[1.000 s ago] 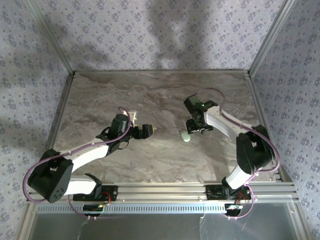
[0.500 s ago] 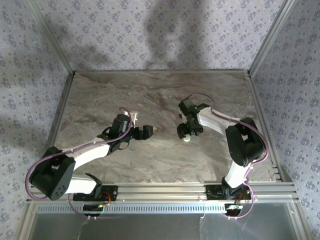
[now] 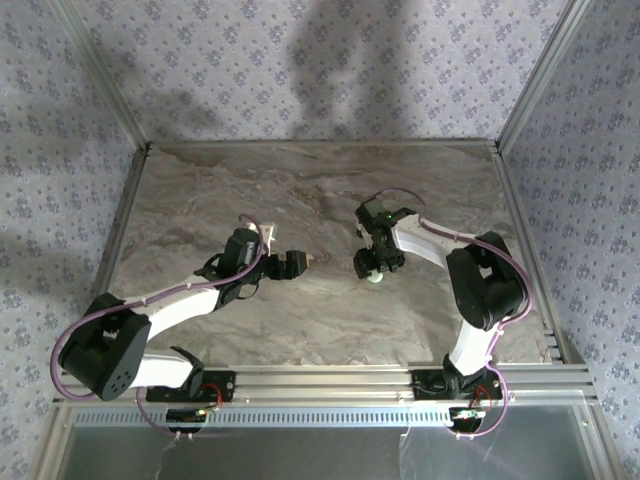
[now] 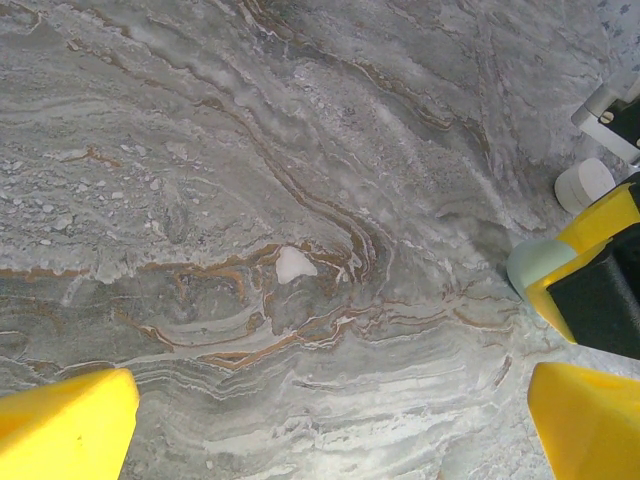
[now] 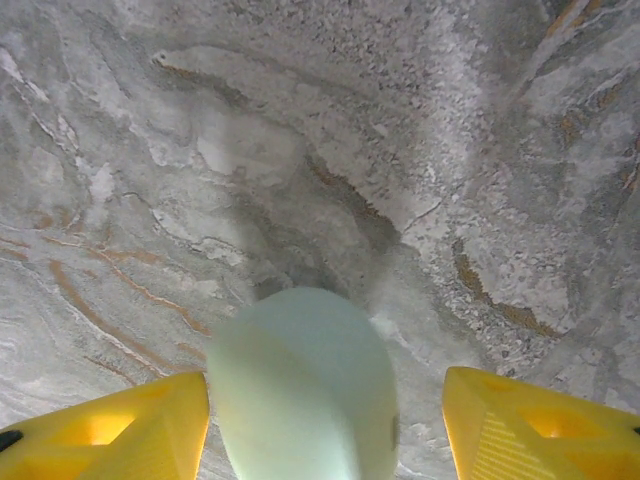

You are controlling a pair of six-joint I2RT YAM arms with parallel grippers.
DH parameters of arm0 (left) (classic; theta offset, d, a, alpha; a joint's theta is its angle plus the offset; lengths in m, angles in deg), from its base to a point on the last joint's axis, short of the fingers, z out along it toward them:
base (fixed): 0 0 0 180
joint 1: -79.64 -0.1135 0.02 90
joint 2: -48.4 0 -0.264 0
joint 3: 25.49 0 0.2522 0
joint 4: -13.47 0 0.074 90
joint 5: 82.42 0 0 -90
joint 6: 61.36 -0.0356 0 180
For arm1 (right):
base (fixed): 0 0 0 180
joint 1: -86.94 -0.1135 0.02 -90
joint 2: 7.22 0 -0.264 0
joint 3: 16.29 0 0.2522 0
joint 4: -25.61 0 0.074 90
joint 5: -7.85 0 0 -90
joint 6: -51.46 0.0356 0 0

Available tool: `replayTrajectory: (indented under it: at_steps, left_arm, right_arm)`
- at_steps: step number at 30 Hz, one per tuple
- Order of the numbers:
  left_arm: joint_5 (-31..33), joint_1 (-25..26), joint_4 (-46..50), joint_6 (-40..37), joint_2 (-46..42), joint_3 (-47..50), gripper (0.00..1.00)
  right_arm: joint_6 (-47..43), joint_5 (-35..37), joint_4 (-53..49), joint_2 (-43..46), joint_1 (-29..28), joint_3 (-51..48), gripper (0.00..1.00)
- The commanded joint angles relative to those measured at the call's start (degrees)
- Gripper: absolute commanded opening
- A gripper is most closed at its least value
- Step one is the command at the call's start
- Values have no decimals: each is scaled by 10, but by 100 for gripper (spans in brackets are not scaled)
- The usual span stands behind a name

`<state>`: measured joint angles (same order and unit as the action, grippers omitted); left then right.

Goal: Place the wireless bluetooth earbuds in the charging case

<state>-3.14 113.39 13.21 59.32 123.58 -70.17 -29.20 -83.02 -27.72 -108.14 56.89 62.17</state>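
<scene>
The charging case [image 5: 305, 385], a pale oval, lies on the marble between my right gripper's [image 5: 325, 430] yellow fingers. The left finger [image 5: 110, 430] is right beside it, while a clear gap separates it from the right finger [image 5: 540, 425], so the jaws stand open around it. From above, the case [image 3: 375, 278] shows just under the right gripper [image 3: 371, 268]. My left gripper [image 4: 330, 440] hovers wide open with nothing between its fingers. One tiny white earbud [image 4: 293, 264] lies on the table ahead of it. The left gripper [image 3: 303, 262] sits a little to the left of the case.
In the left wrist view, a small white round piece [image 4: 585, 184] sits by the right gripper's yellow finger [image 4: 600, 215] and the case [image 4: 535, 262]. Metal frame rails [image 3: 320, 380] run along the table's near edge, with patterned walls around.
My right gripper has moved left and down over the case, and its jaws have narrowed around it. The left arm has stayed still.
</scene>
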Motion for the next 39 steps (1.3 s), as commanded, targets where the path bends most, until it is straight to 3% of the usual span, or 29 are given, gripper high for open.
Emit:
replayTrajectory:
  at_steps: [1, 7, 26, 39]
  left_arm:
    - [-6, -2, -17, 2, -1, -1, 100]
    - [-6, -2, -17, 2, -1, -1, 100]
    - [-4, -1, -17, 2, -1, -1, 100]
    - [-4, -2, -16, 2, -1, -1, 100]
  right_arm:
    - [-4, 13, -16, 3, -1, 10, 66]
    - [3, 17, -19, 23, 4, 14, 67]
    - [6, 7, -15, 5, 18, 8, 52]
    - [5, 5, -18, 4, 21, 3, 53]
